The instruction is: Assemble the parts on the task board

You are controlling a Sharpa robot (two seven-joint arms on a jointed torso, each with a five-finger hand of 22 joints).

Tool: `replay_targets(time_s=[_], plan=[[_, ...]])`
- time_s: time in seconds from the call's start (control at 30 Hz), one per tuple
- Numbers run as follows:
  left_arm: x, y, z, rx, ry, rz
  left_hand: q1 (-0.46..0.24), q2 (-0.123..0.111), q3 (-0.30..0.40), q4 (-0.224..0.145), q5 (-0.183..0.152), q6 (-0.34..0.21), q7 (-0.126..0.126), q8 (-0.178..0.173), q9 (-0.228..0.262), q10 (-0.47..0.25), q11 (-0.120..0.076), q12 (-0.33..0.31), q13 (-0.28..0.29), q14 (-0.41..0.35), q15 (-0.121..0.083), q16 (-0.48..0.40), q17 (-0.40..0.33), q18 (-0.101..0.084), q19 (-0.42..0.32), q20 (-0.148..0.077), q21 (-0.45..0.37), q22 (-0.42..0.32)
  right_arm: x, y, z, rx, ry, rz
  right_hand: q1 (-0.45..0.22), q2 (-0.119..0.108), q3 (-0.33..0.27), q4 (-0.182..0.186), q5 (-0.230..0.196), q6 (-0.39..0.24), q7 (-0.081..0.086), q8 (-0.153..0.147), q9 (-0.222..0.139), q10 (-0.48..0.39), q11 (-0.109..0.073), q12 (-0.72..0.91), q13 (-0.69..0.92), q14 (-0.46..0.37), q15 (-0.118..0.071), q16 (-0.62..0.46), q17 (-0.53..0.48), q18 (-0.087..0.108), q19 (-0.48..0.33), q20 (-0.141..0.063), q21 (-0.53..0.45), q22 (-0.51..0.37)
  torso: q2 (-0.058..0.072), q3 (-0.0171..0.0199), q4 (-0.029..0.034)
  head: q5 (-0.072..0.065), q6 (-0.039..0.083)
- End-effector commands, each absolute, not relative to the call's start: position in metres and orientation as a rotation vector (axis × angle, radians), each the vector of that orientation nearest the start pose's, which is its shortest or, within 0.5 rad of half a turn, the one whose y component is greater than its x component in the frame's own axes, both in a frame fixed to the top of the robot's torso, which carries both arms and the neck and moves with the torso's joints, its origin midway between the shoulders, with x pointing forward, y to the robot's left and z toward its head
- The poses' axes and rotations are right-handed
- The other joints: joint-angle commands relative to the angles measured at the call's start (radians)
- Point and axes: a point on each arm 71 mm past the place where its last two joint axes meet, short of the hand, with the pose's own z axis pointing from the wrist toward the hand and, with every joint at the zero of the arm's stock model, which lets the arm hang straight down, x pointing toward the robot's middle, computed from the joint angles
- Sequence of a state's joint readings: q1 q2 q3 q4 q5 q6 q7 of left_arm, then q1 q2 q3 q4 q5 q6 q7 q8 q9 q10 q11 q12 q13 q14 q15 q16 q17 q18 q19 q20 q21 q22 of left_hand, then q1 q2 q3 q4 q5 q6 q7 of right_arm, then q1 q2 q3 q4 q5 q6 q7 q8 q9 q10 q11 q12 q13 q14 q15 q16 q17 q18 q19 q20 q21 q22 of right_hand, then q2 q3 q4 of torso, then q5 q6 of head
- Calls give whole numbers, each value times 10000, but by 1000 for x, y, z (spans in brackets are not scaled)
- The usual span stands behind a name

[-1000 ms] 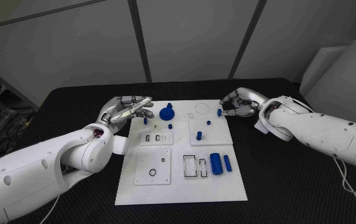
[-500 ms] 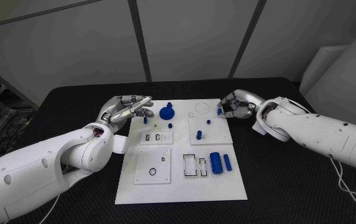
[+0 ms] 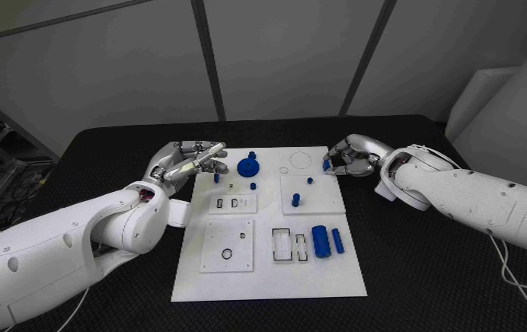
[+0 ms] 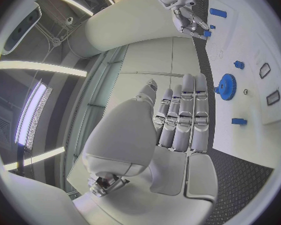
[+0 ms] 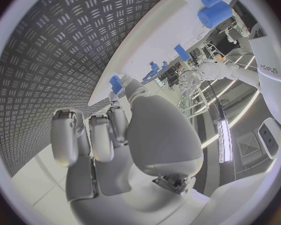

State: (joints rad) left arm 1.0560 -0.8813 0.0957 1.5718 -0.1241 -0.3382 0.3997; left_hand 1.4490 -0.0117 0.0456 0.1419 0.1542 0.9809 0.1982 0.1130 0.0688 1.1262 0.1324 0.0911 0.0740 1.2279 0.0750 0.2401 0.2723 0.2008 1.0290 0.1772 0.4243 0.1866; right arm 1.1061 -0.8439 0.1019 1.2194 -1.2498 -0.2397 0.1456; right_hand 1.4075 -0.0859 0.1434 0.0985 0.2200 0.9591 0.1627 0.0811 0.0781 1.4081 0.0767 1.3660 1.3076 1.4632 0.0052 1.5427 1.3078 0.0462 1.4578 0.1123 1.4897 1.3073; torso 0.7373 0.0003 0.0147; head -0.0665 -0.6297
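Table (image 3: pixel 110 149): black, fine-textured; bare margin all round the task board.
Task board (image 3: pixel 330 279): flat white plate; its near end is bare.
Cylinders (image 3: pixel 320 241): two smooth blue parts lying side by side, mid-board toward the right edge.
Gear (image 3: pixel 248 167): toothed blue disc on the far half.
Left hand (image 3: pixel 184 160): at the board's far left edge, fingers straight and together, holding nothing.
Right hand (image 3: pixel 353 157): at the far right corner, pinching a small blue part (image 3: pixel 326 166).
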Motion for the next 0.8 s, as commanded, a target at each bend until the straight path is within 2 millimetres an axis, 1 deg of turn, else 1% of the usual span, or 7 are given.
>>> replay_targets(time_s=[0.03,0.27,0.6,0.8], plan=[[473,216,-190,-10746,13917,-15464,2,28,42,-3,-57,17,47,-46,-9,-12,61,-62,8,-40,-2,-42,9,-198,-40,16,10,6,528,-292,-201,878,16752,6986,2,121,-62,5,-10,98,3,65,14,98,-8,50,660,947,-25,47,2051,-64,30,-4,-13,844,5,2,-6,0,6],[473,215,-190,-10744,13925,-15477,2,28,42,-3,-57,17,47,-46,-9,-12,61,-62,8,-40,-2,-42,9,-198,-40,16,10,6,529,-290,-201,913,16676,7024,-24,226,-52,29,2,231,-15,114,31,132,-23,92,701,951,-33,55,2070,-67,39,-10,-6,858,5,9,-6,-30,-2],[473,215,-190,-10745,13951,-15496,8,45,57,-6,-57,19,57,-57,-9,-12,67,-76,9,-40,-1,-49,25,-197,-42,17,12,8,531,-290,-201,1027,16626,6980,-38,226,-63,33,-7,238,-16,112,29,136,-24,96,705,954,-36,59,2080,-71,50,-12,2,876,4,-1,0,-40,-11],[473,215,-190,-10748,13961,-15497,8,45,57,-6,-57,19,57,-57,-9,-12,67,-76,9,-40,-1,-49,25,-197,-42,17,12,8,531,-288,-202,1039,16636,6988,-44,231,-66,37,-11,238,-16,110,28,141,-24,103,712,954,-37,60,2082,-72,53,-13,4,881,1,4,-3,-38,-11]])
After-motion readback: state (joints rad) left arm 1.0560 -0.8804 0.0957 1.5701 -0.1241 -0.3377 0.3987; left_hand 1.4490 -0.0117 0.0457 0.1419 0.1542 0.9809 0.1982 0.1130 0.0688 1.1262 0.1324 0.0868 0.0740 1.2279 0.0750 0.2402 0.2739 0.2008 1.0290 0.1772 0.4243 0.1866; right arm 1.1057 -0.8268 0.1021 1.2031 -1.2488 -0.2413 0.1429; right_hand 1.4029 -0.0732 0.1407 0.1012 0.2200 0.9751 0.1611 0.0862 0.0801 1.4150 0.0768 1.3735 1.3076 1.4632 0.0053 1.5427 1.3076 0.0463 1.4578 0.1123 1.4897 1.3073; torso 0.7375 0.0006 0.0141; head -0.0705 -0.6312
